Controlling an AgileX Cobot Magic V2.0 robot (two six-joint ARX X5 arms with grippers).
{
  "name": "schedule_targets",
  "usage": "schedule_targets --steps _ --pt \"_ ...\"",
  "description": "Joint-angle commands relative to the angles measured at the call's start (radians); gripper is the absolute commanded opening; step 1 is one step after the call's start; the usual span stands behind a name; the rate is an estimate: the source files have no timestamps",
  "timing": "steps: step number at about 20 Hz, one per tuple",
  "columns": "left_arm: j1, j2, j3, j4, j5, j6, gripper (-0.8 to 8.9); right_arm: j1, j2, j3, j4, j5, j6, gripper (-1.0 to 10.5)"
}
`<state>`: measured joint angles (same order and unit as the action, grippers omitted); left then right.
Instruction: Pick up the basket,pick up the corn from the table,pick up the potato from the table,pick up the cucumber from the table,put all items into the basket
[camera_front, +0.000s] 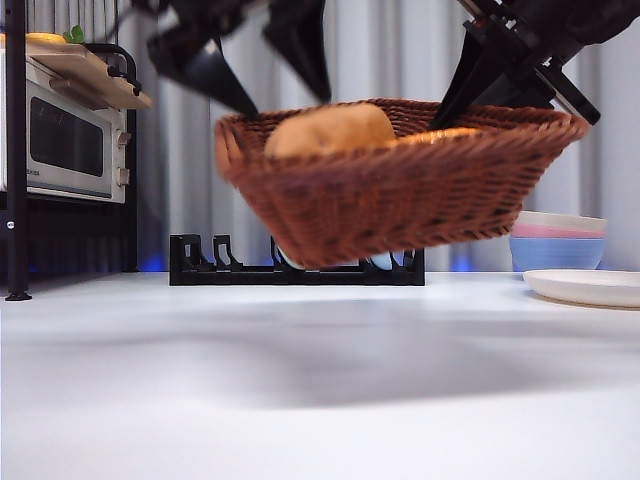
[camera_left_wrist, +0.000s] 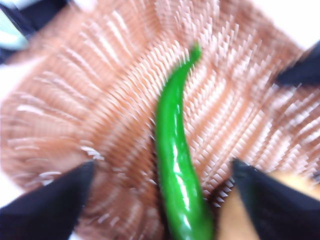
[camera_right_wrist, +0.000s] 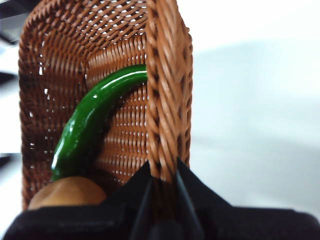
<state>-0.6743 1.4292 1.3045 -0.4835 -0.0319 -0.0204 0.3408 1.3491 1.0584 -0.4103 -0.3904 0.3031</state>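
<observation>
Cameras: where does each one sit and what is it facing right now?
Front view: low at table height, looking level at the lifted brown woven wicker basket; black arms enter from above.
Left wrist view: above the basket floor, facing the glossy green cucumber; left gripper open.
Right wrist view: at the rim, right gripper clamping it.
Both wrist views share the cucumber.

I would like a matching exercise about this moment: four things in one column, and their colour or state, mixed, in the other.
Column one:
1. potato
2. cucumber
3. right gripper
4. left gripper

Column two:
a. shut on the rim of the basket
b. open above the basket
c. tan, showing over the rim
d. green, lying on the basket floor

Pairs: 1-c, 2-d, 3-a, 4-b
</observation>
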Motion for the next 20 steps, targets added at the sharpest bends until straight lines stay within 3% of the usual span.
schedule_targets --steps 1,6,13,15,19,20 --pt "0.001 -0.050 0.051 -0.011 -0.002 -0.010 5.47 -0.008 0.031 -0.002 0.039 0.030 0.053 -0.2" --pt "0.001 -0.129 0.111 -0.019 -0.002 -0.010 5.32 -0.046 0.184 -0.002 0.100 0.030 0.154 -0.2" --pt "0.001 -0.150 0.111 -0.082 -0.008 -0.004 5.32 -0.053 0.337 -0.002 0.091 0.032 0.120 0.1" --pt "0.002 -0.150 0.111 -0.102 -0.022 0.002 5.32 -0.053 0.329 -0.001 0.093 0.035 0.089 1.2" --pt "0.002 -0.150 0.111 -0.120 -0.022 0.024 5.32 -0.060 0.269 -0.001 0.087 0.193 0.047 5.1" --pt "0.002 -0.150 0.111 -0.126 -0.022 0.026 5.31 -0.060 0.246 -0.001 0.086 0.193 0.019 5.4"
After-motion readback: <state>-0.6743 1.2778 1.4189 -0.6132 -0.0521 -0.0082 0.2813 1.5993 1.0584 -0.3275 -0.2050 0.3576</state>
